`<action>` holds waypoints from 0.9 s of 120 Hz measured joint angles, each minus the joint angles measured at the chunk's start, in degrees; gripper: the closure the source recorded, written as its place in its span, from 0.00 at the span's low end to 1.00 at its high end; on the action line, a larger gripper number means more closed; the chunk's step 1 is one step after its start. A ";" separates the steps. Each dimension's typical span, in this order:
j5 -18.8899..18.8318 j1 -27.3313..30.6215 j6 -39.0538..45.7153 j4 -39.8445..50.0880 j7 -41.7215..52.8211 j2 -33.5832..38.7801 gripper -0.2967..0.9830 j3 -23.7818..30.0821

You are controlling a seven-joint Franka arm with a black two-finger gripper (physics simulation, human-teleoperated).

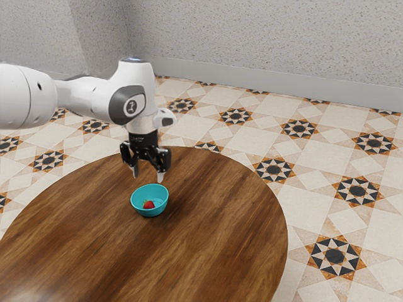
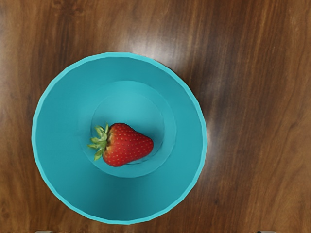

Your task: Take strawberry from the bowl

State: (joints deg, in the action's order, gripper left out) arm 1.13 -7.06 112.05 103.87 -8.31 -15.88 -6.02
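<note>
The black gripper (image 1: 147, 175) points down with its two fingers wide apart and nothing between them; it is open. Just below it stands the turquoise bowl (image 1: 160, 202) on the wooden table. A red strawberry (image 1: 148, 204) lies inside, on the bowl's bottom. Seen from my hand, the bowl (image 2: 187, 136) is upright, and the strawberry (image 2: 127, 144) rests on its side with green leaves at one end. The fingertips are above the rim and apart from the strawberry.
The round wooden table (image 1: 233, 220) has a curved edge at the exterior view's right. Beyond it are the patterned tile floor (image 1: 327, 182) and a grey wall (image 1: 264, 44).
</note>
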 joint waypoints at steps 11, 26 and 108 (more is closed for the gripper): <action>0.76 0.14 2.60 3.25 -0.19 0.11 0.39 -0.72; 1.14 1.30 6.30 4.52 -0.39 -1.55 0.42 -0.91; 0.92 2.40 13.54 2.67 -0.66 -11.03 0.54 -0.41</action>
State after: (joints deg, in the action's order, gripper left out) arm 2.05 -4.66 125.60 106.54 -8.97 -26.91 -6.43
